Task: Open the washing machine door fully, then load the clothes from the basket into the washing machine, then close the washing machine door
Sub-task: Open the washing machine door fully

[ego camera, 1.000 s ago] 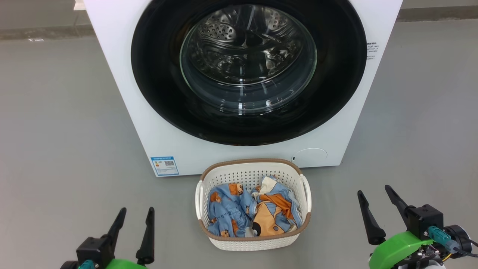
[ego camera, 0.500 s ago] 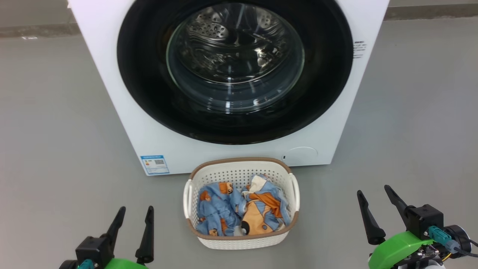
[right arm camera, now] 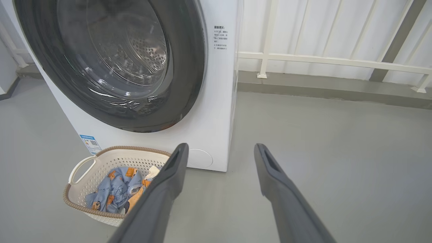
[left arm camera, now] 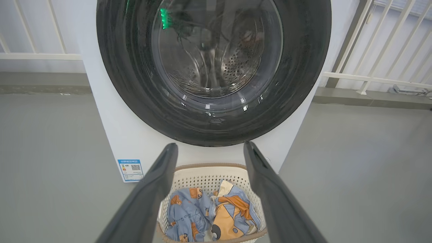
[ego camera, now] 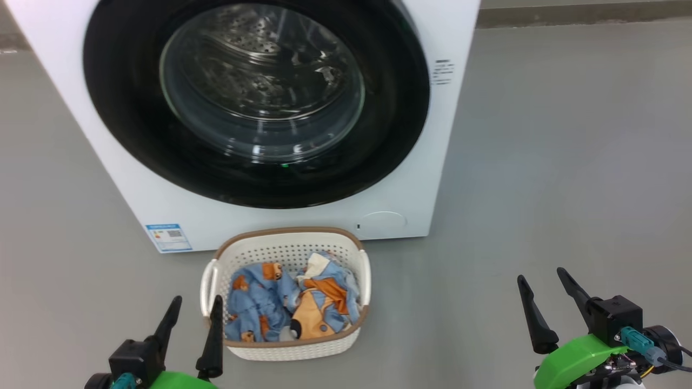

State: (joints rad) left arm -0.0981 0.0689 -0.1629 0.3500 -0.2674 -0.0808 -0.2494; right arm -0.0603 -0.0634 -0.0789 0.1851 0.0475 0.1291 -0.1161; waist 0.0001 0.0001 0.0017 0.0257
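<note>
- Head view: the large round washing machine door (ego camera: 257, 97), a glossy black ring around bulging clear glass, sits closed and flush on the big white boxy washing machine (ego camera: 416, 183). Opening has not begun.
- The door lies ahead of and above both grippers. It is round, so it has no long axis, and its handle side cannot be told.
- Left gripper (ego camera: 196, 300): fingers spread, empty. Its wrist view frames the door straight ahead, so this is judged the better-aligned arm.
- Right gripper (ego camera: 541, 275): fingers spread, empty. The door lies ahead and to its left, beyond the machine's right corner.
- The small cream-white perforated plastic basket (ego camera: 286, 249), holding the light blue printed clothes (ego camera: 292, 302), stands just ahead-right of the left gripper, below the door.
</note>
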